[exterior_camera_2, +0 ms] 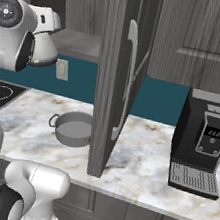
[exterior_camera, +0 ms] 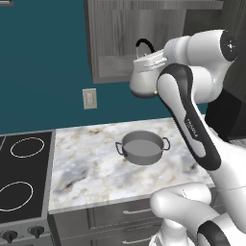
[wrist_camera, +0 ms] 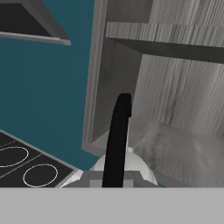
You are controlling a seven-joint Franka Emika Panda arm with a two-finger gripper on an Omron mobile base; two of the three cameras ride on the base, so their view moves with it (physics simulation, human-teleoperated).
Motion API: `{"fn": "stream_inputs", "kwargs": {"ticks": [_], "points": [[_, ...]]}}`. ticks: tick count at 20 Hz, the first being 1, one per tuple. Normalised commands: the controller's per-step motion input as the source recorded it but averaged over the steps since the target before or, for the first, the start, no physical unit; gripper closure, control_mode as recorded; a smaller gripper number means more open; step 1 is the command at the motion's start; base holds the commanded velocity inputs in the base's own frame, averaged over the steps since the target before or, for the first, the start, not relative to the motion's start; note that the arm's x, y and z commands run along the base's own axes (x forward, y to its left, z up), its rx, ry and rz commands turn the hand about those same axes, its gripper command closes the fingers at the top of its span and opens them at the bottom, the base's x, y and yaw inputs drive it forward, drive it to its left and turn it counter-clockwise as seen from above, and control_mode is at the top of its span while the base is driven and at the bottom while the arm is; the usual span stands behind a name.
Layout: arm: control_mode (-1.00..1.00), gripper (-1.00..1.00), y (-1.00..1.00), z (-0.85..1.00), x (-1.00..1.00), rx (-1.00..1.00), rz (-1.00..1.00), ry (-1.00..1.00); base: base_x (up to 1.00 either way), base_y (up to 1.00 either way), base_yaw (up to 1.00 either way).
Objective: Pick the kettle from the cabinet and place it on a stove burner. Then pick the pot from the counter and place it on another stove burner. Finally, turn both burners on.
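The small white kettle (exterior_camera: 142, 80) hangs in the air in front of the dark grey cabinet (exterior_camera: 113, 45), above the counter (exterior_camera: 86, 163). My gripper (exterior_camera: 150, 54) is shut on its thin black arched handle (wrist_camera: 118, 135). In the hand view the handle rises from between the fingers, with the kettle's rounded body (wrist_camera: 139, 167) below it and the cabinet shelf (wrist_camera: 175, 148) behind. The grey pot (exterior_camera: 142, 148) stands on the counter under and slightly right of the kettle, also seen as the pot (exterior_camera_2: 73, 129). The black cooktop (exterior_camera: 37, 169) lies to the left with white burner rings (exterior_camera: 27, 146).
An open cabinet door (exterior_camera_2: 115, 77) juts out over the counter right of the pot. A black coffee machine (exterior_camera_2: 202, 142) stands at the far right. A wall outlet (exterior_camera: 89, 98) sits on the teal wall. Stove knobs (exterior_camera: 36, 231) line the cooktop's front edge.
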Motion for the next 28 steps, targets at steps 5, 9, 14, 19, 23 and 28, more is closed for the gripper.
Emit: {"fn": "stream_inputs", "kwargs": {"ticks": [5, 9, 14, 19, 23, 28], "points": [[-1.0, 1.0, 0.0, 0.0, -0.39, 0.0, 0.01, 0.0, 0.0, 0.0, 0.0], [-1.0, 1.0, 0.0, 0.0, -0.39, 0.0, 0.01, 0.0, 0.0, 0.0, 0.0], [-1.0, 1.0, 0.0, 0.0, -0.37, 0.0, 0.02, 0.0, 0.0, 0.0, 0.0], [-1.0, 1.0, 0.0, -0.03, -0.35, 0.0, 0.02, 0.0, 0.0, 0.0, 0.0], [-1.0, 1.0, 0.0, -0.03, -0.36, 0.0, 0.02, 0.0, 0.0, 0.0, 0.0], [-1.0, 1.0, 0.04, -0.06, -0.27, 0.0, 0.02, 0.01, 0.0, 0.0, 0.0]]}}
